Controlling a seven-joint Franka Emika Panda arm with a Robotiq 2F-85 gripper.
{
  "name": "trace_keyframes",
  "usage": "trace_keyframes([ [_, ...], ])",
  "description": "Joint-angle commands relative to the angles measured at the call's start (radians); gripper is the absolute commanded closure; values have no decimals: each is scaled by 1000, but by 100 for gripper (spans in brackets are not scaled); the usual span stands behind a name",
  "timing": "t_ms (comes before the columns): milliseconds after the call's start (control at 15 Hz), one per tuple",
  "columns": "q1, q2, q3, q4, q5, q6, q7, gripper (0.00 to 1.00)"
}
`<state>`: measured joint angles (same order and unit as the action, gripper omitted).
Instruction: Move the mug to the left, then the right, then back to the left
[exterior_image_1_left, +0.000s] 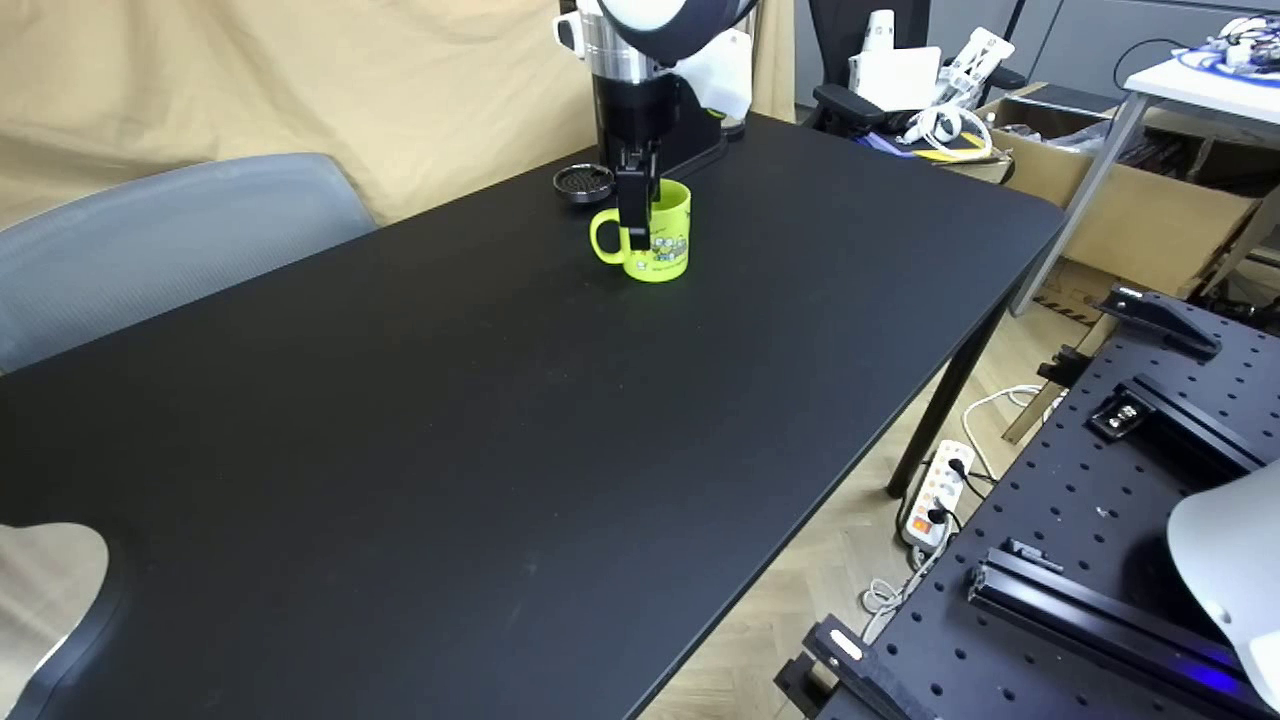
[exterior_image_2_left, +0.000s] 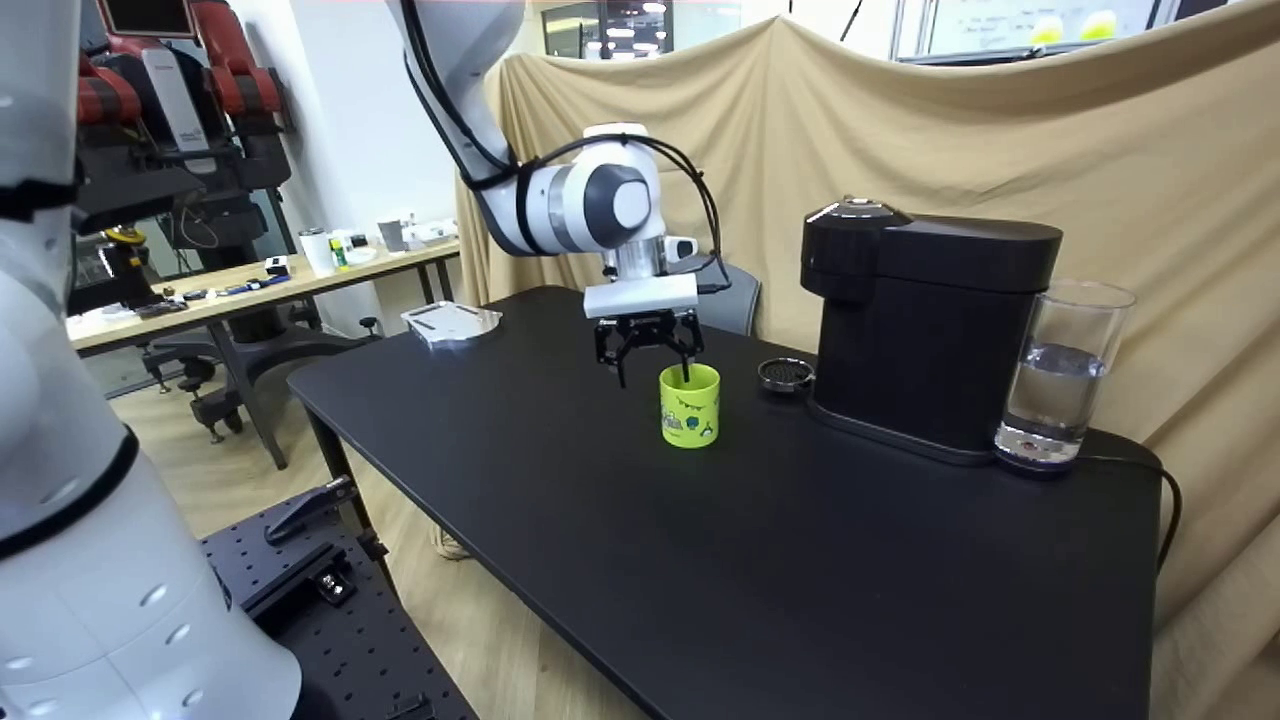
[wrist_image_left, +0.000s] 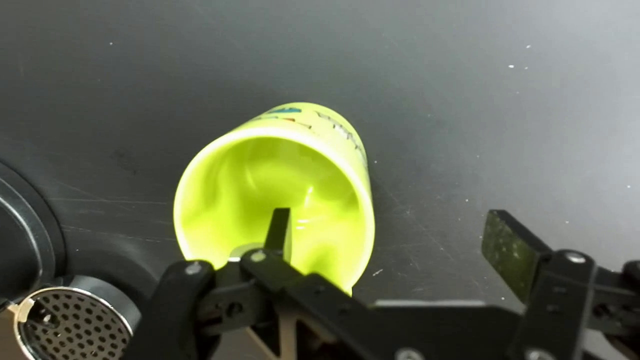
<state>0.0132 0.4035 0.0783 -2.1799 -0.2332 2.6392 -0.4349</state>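
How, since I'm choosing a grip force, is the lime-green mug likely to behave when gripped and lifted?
The lime-green mug is probably stiff, since its rim looks evenly round. Its shiny interior could be slippery. With one gripper finger inside and the other outside, a one-wall grip might let it tilt when lifted.

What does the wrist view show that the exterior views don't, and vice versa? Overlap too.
Wrist only: the lime mug seen deep inside, and the speckled inner face of the finger outside it.

Exterior only: the mug's loop handle, white power strip, grey mesh chair back and clear water tank.

Both: the mug, black table, round perforated drip tray and gripper. Its open straddle, one finger in the mug, shows in the wrist view and in an exterior view.
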Motion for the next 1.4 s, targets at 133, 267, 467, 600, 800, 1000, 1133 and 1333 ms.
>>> trace_keyframes([
  [133,-45,41,29,41,48,-1,-49,47],
  [267,-51,46,31,47,53,-2,-57,61],
  [467,-57,52,32,57,51,-3,-65,81],
  [600,-55,50,28,60,44,-3,-65,95],
  [800,-52,41,28,58,37,-4,-72,100],
  [1000,-46,14,38,28,30,6,-85,98],
  [1133,-41,-16,54,-3,28,9,-102,98],
  [1333,-36,-67,92,-59,33,13,-141,98],
])
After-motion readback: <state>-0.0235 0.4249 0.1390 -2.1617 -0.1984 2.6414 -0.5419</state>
